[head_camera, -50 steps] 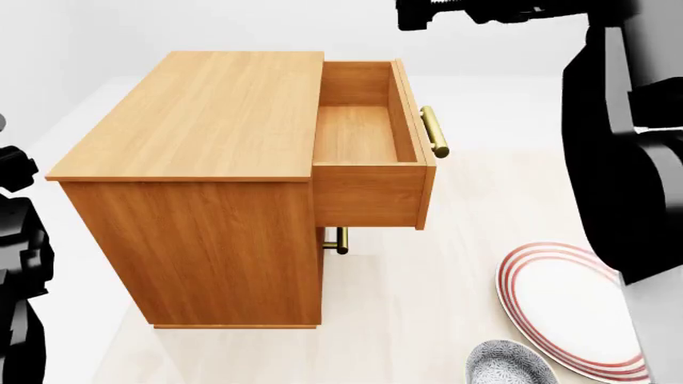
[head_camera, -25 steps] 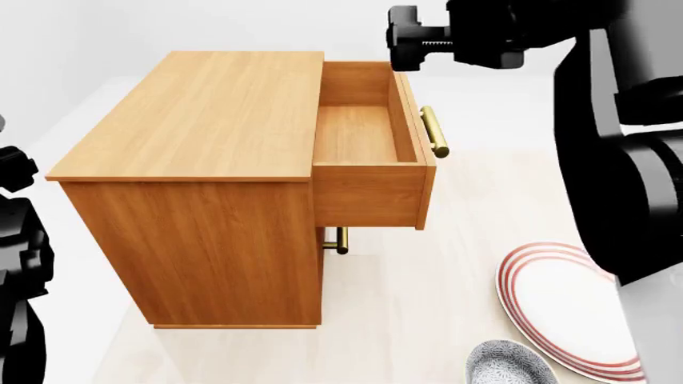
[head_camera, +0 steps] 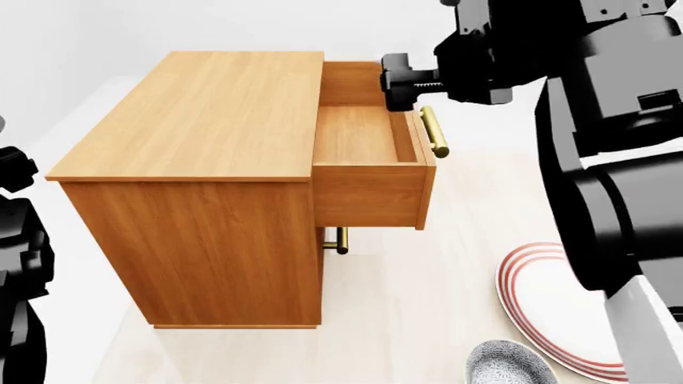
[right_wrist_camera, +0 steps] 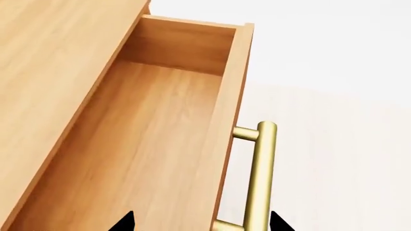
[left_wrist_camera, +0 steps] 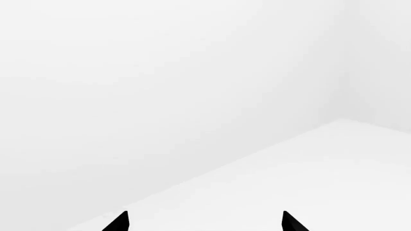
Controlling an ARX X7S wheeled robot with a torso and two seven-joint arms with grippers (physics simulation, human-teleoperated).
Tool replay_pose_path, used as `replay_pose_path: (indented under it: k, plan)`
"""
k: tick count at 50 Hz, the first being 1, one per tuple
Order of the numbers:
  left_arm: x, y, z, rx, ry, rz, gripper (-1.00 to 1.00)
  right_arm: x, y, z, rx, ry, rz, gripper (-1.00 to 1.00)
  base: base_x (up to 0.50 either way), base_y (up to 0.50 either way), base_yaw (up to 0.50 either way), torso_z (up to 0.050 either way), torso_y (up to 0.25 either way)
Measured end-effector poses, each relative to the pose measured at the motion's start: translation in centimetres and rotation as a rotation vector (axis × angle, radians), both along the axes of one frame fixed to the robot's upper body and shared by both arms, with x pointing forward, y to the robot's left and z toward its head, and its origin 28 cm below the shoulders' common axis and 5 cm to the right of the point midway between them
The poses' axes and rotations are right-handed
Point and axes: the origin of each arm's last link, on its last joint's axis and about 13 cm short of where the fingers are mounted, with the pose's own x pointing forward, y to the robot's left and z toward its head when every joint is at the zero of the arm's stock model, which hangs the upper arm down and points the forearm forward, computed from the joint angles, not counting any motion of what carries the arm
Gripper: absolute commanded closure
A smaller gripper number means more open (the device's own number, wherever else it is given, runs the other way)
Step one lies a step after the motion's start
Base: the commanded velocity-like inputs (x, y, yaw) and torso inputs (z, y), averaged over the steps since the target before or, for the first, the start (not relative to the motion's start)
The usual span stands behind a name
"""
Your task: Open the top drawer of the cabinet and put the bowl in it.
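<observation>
Bowl (head_camera: 510, 364) on floor beside plate (head_camera: 555, 308), well apart from cabinet (head_camera: 203, 200). Top drawer (head_camera: 369, 152) pulled out. Right gripper (head_camera: 397, 82) above drawer's far end, spread, holding nothing. Left gripper (left_wrist_camera: 204, 222) spread, holding nothing.

Bright, even, source unclear; sharp everywhere, without blur, glare or edge distortion. Only faint shading inside the top drawer (right_wrist_camera: 147, 144) below the right gripper (head_camera: 397, 82).

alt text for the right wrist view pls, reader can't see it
The top drawer of the cabinet stands pulled open and empty, seen from above. Its brass handle runs along the front, with the right gripper fingertips just showing at the frame edge.
</observation>
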Motion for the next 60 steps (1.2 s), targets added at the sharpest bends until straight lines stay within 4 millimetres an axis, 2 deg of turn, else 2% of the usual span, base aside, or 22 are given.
replay_pose_path:
  k: [35,60]
  plan:
    - [0.0,0.0,0.0,0.001,-0.002,0.002,-1.00,0.8,-0.2,-3.6,-0.015,0.071,-0.007,-1.00,0.00,0.00,0.00,0.000,0.000]
    - [0.0,-0.1,0.0,-0.002,-0.004,0.004,-1.00,1.1,-1.3,-4.2,-0.129,0.053,-0.064,-1.00,0.00,0.00,0.00,0.000,0.000]
